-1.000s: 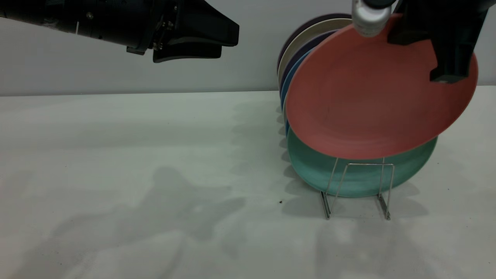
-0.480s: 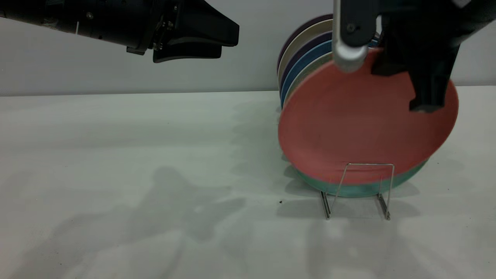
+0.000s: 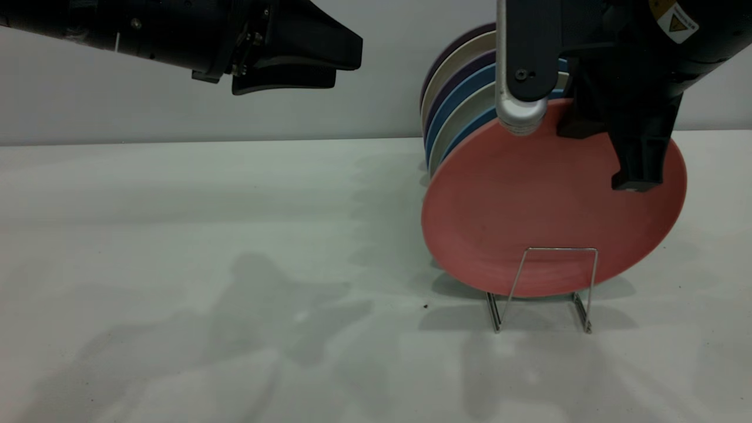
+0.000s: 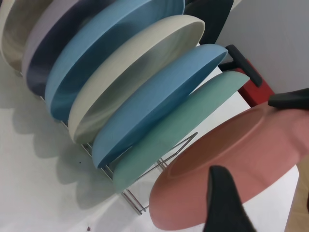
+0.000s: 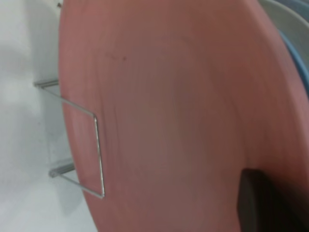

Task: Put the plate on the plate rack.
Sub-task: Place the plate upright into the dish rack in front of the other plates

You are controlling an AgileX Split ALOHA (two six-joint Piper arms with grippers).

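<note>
The salmon-pink plate (image 3: 546, 217) stands nearly upright at the front of the silver wire plate rack (image 3: 557, 249). Its lower edge is down behind the front loop, in front of the other plates. My right gripper (image 3: 633, 176) comes from above and is shut on the plate's upper right rim, one dark finger across its face. The right wrist view shows the plate (image 5: 169, 116), that finger (image 5: 256, 205) and the rack's loop (image 5: 98, 154). My left gripper (image 3: 329, 56) hangs high at the left, open and empty, far from the rack. The left wrist view shows the pink plate (image 4: 231, 169) leaning in front.
Behind the pink plate the rack holds several plates: teal-green (image 4: 183, 130), blue (image 4: 159, 104), cream (image 4: 130, 77), another blue and dark purple ones. Their rims (image 3: 455, 88) rise at the back. A grey wall closes the table's far edge. White tabletop (image 3: 205, 235) stretches left of the rack.
My right gripper has lowered the pink plate down and slightly left into the rack's front slot, more upright, so it now covers the teal plate. The left arm has not moved.
</note>
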